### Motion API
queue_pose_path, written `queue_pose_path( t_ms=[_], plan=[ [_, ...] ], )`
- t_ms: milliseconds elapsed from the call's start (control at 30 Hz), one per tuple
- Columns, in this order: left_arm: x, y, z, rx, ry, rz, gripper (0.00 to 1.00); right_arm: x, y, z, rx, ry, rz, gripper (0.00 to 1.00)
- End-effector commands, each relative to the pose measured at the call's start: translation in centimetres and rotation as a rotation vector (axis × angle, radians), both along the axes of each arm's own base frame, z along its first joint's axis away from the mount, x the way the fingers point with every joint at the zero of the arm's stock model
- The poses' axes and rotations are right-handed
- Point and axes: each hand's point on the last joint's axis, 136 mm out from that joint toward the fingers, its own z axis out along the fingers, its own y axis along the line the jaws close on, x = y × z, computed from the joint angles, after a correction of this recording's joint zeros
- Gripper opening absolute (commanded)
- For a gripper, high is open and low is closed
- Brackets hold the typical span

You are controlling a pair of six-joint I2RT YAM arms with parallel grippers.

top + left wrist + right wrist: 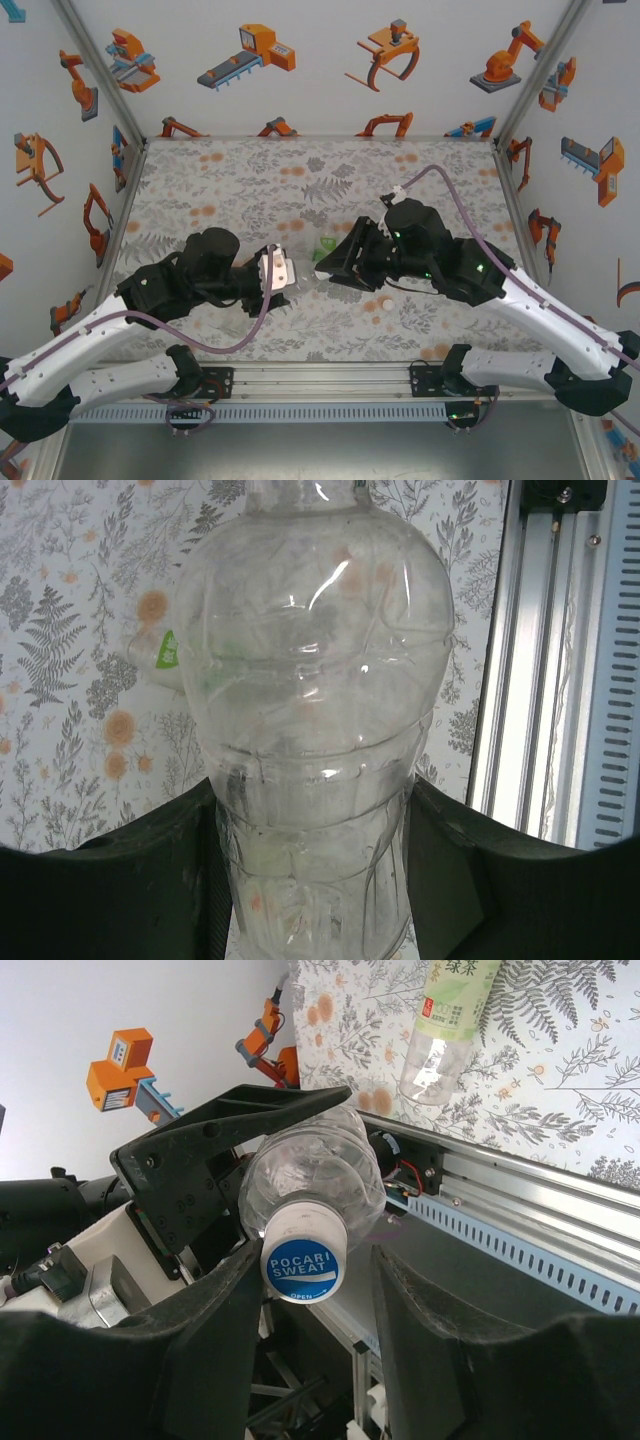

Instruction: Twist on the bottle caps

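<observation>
Your right gripper (pixel 318 1270) stands narrowly parted around the cap (pixel 305 1258), with a gap on one side. The cap sits on the clear bottle (pixel 310 1175) that your left gripper (pixel 315 870) clamps; the bottle's base is hidden. Farther off, a green-labelled bottle (pixel 445 1030) is on the table (pixel 560 1080), its end cut off.

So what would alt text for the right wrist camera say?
A clear plastic bottle with a blue-and-white round cap sits between the black fingers of the right gripper, held by the left gripper. Behind is a yellow-green-labelled bottle.
</observation>
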Motion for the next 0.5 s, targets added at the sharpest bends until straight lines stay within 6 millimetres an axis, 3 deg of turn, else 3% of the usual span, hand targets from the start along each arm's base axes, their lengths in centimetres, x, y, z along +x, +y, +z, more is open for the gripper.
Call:
queue_pose_path(
  t_ms=[0, 167, 333, 400, 467],
  plan=[
    [0.4, -0.5, 1.1, -0.041, -0.032, 0.006, 0.00, -0.6, -0.2, 0.6, 0.012, 0.024, 0.007, 0.46],
    [0.2, -0.6, 1.0, -0.040, -0.026, -0.006, 0.00, -0.4, -0.3, 0.5, 0.009, 0.010, -0.002, 0.31],
    [-0.4, -0.7, 1.2, -0.058, -0.022, -0.042, 0.02, 0.2, -0.6, 0.5, -0.016, -0.038, -0.013, 0.30],
    [-0.5, -0.8, 1.3, -0.069, -0.023, -0.046, 0.26, 0.5, -0.6, 0.7, -0.031, -0.070, -0.004, 0.20],
    [-0.4, -0.7, 1.5, -0.078, -0.027, -0.037, 0.53, 0.8, -0.8, 0.4, -0.064, -0.087, -0.008, 0.19]
  ],
)
